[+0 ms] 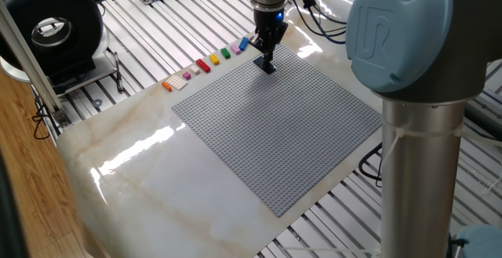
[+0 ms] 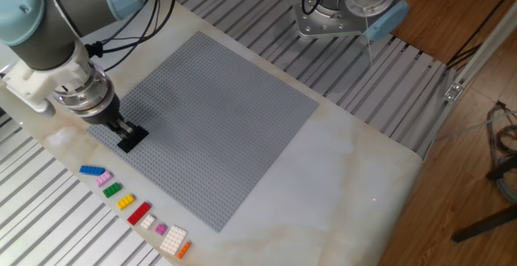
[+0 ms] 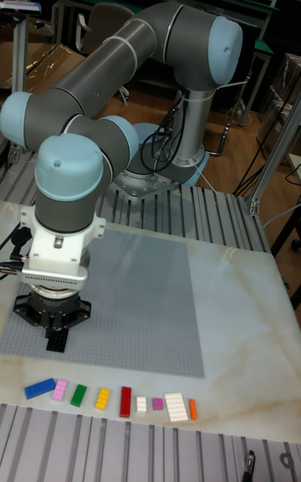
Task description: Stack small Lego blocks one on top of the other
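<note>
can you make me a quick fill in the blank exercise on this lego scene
1. The end effector is down at a dark brick on the grey ____.
2. In the row of loose bricks on the table, the brick between the pink one and the yellow one is ____.
3. The brick at the end of the row nearest the end effector is ____.
4. The baseplate lies on a ____ tabletop.

Missing words: baseplate; green; blue; marble
</note>
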Available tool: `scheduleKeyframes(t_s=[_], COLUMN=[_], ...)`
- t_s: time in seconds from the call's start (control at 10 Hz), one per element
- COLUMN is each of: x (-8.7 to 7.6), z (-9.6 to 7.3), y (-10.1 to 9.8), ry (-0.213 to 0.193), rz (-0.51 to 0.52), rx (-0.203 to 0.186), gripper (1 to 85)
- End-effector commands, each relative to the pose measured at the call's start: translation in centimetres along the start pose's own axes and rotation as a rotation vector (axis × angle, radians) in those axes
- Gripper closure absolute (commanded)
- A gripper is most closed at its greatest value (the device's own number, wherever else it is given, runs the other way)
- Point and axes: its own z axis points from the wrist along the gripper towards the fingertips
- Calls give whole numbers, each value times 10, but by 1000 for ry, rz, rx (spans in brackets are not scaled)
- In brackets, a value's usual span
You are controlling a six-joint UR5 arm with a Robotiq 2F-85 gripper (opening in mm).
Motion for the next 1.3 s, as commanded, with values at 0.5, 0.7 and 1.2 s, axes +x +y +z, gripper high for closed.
scheduleKeyframes(t_s=[0.5,0.7,1.2], x=[-3,-6,-10], z=[2,3,8], y=[12,11,14], ry=[-25,-34,-65], rz=[34,33,30], rx=[-17,-17,-30], gripper=[847,847,847])
